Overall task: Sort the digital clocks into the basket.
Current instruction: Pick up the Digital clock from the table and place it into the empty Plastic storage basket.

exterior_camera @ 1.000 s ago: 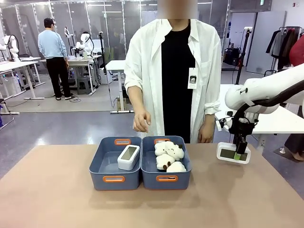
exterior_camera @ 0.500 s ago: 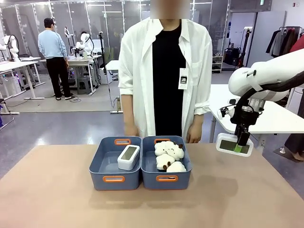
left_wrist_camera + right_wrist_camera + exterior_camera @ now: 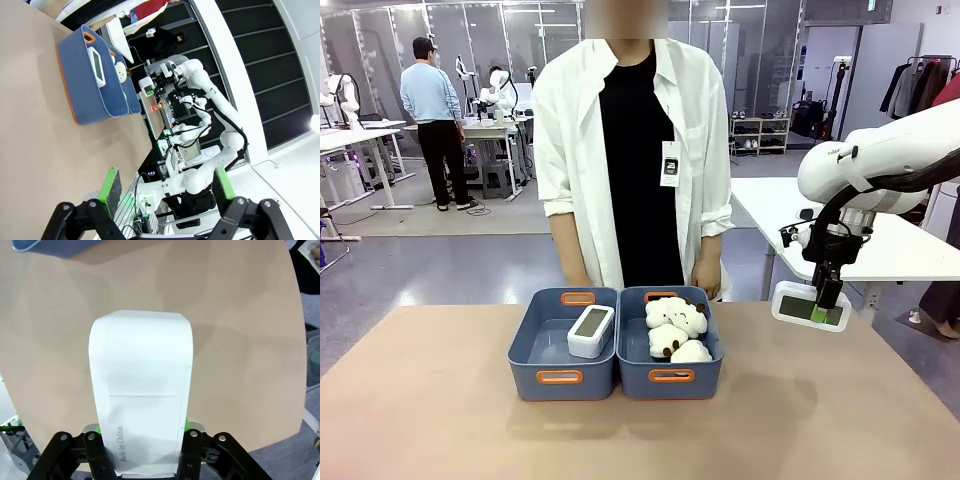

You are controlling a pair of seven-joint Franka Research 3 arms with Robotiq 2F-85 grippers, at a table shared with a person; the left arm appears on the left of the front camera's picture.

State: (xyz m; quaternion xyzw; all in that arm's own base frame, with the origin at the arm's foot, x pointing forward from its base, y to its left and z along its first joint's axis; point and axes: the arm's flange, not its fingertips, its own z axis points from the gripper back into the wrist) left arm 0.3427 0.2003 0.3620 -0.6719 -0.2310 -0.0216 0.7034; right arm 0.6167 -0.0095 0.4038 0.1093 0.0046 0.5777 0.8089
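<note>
My right gripper is shut on a white digital clock and holds it in the air above the table's right side, to the right of the bins. From the right wrist camera the clock's plain white back rises between the green pads. A second digital clock lies screen up in the left blue-grey basket, also seen as clock in basket. My left gripper is open and empty, high above the table.
The adjoining right bin holds white cloud plush toys. A person in a white shirt stands right behind the bins, hands low at the table's far edge. Bare table lies in front of the bins.
My right gripper has lifted the clock higher off the table. The person has stepped to the left and lowered the raised hand.
</note>
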